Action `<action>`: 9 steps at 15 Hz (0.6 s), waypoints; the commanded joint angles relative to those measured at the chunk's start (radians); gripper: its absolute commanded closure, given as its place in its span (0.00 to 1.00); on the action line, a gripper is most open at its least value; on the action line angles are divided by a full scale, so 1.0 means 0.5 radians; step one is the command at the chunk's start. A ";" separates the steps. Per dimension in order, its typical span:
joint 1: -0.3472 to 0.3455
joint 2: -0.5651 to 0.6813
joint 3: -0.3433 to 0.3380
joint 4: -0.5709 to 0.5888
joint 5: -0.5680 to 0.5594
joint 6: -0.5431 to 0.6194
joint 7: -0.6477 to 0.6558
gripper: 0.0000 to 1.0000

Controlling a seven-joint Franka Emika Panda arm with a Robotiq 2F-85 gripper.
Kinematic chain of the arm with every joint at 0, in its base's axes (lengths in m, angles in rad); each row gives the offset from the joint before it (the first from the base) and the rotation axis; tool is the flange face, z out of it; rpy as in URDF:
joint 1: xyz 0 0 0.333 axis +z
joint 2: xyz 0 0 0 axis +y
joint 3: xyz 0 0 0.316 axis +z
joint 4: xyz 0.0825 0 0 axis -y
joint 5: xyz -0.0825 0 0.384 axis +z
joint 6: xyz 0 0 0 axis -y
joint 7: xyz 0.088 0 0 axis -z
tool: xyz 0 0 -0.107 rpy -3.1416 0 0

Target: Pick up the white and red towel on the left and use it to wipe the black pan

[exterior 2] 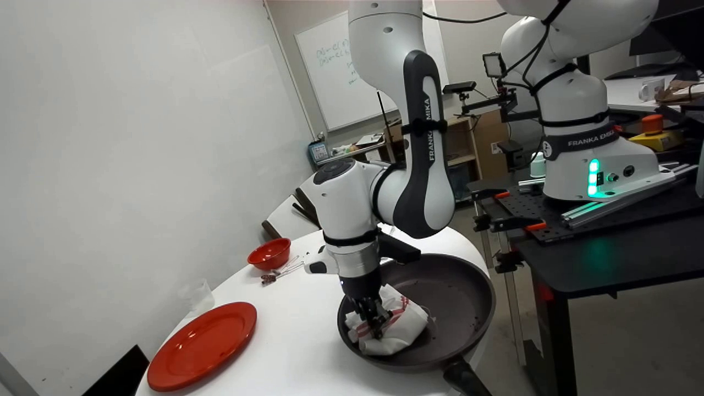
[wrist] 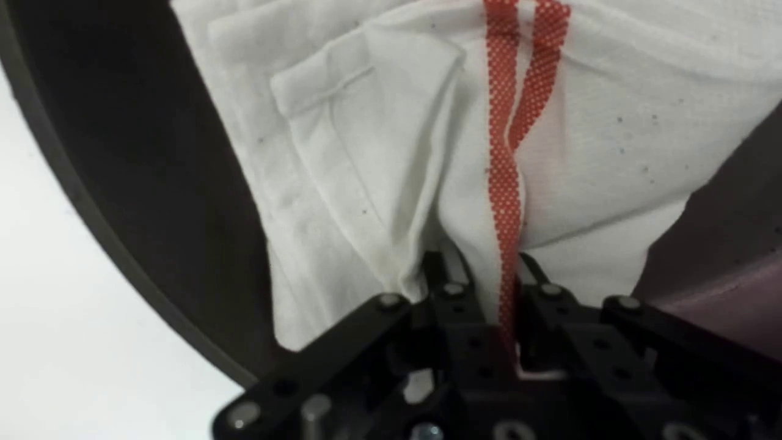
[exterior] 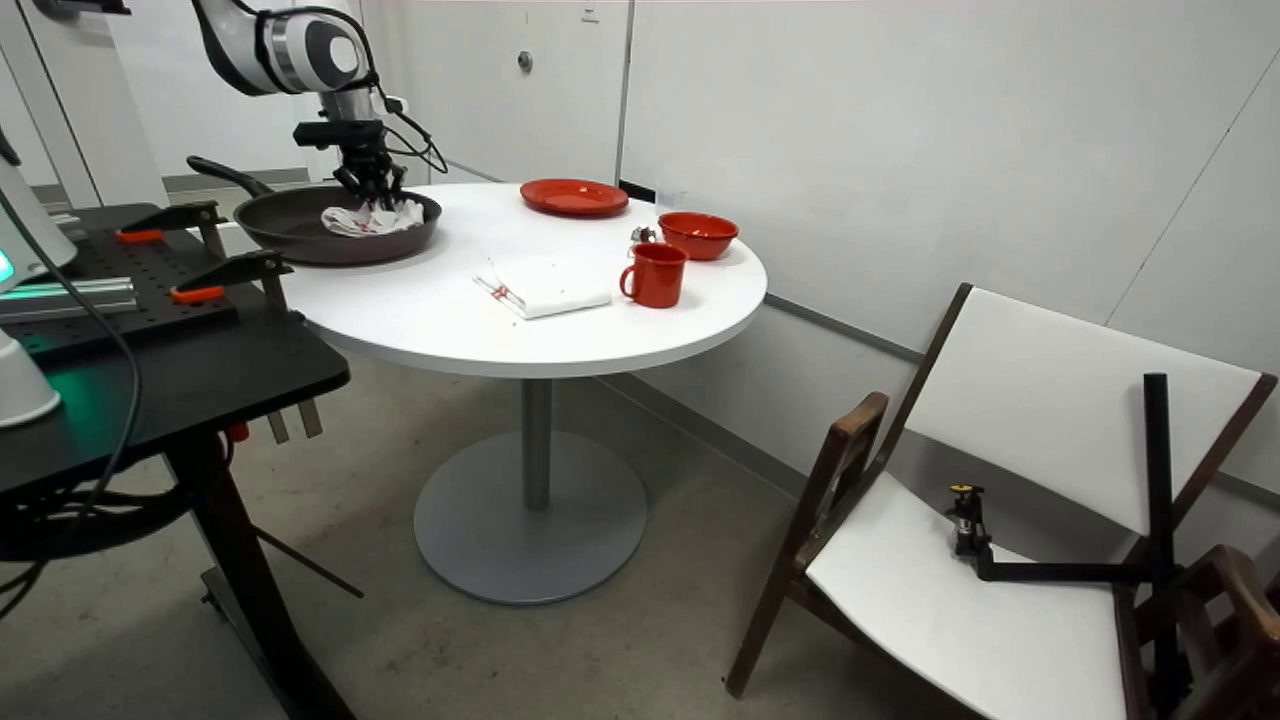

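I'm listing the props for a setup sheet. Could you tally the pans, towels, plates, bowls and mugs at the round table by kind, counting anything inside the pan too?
Pan: 1
Towels: 2 (a bunched towel in the pan, a folded towel outside it)
Red plate: 1
Red bowl: 1
Red mug: 1
Total: 6

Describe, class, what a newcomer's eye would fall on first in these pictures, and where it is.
Probably the white and red towel, bunched in the gripper inside the black pan. Next, likely the bright red plate, bowl and mug on the round white table. The green light glowing on the robot's base in an exterior view may also draw attention.
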 commanded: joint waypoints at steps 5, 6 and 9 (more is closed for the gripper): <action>-0.011 0.094 0.197 0.182 -0.170 -0.076 -0.043 0.95; -0.030 0.100 0.203 0.186 -0.164 -0.062 -0.040 0.95; -0.114 0.106 0.230 0.170 -0.143 -0.039 -0.057 0.95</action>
